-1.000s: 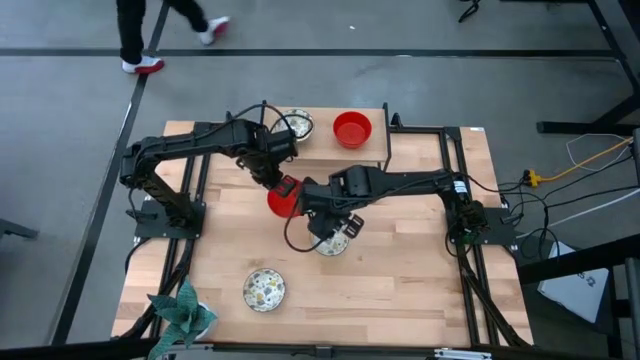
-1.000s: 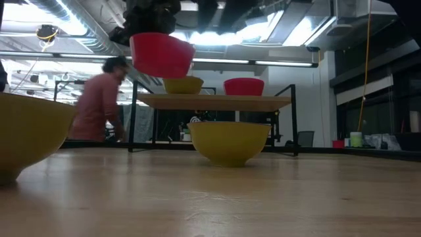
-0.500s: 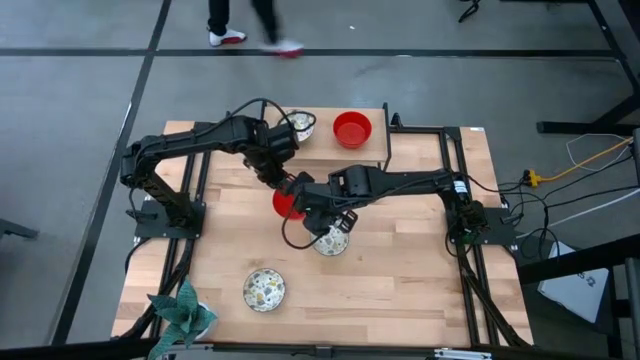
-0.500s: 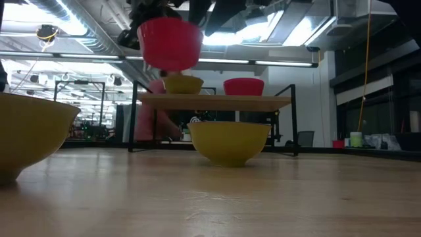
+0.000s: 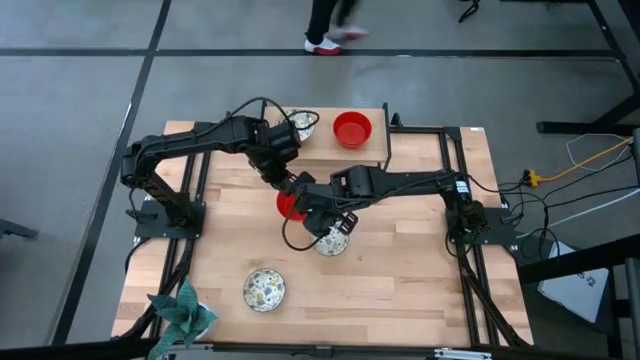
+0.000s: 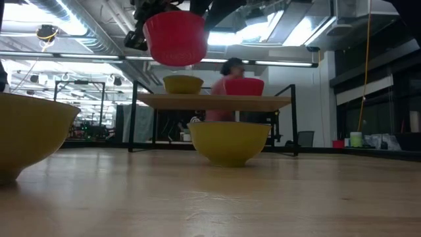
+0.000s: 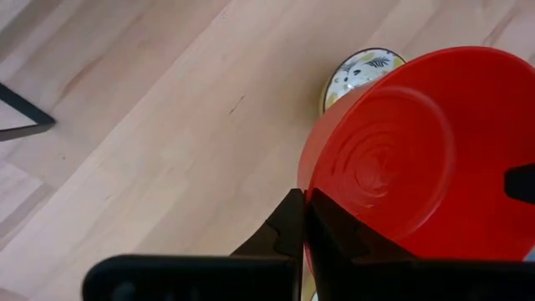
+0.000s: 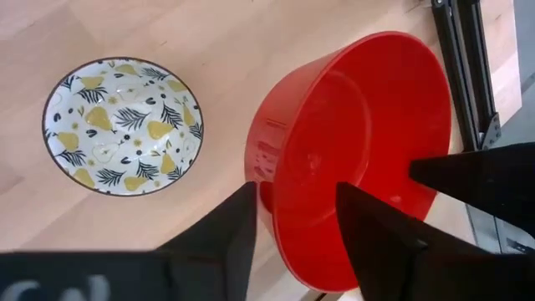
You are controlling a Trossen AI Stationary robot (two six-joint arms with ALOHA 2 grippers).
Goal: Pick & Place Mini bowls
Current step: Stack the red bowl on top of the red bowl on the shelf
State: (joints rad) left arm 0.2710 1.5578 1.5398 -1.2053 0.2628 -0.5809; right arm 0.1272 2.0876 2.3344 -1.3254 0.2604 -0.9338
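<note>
Midway, judging by the layout: two bowls sit on the raised shelf [image 5: 375, 115] at upper centre, a red bowl [image 5: 352, 128] and a patterned bowl [image 5: 298, 125]. Another red bowl [image 5: 288, 203] hangs mid-frame, the left gripper [image 5: 283, 187] clamped on its rim and the right gripper's [image 8: 292, 221] fingers straddling its wall, apart. Two patterned bowls [image 5: 264, 289] remain on the table [image 5: 420, 270].

overhead looks straight down, low camera level across; both wrist cameras closely share the red bowl [image 7: 401, 159].
</note>
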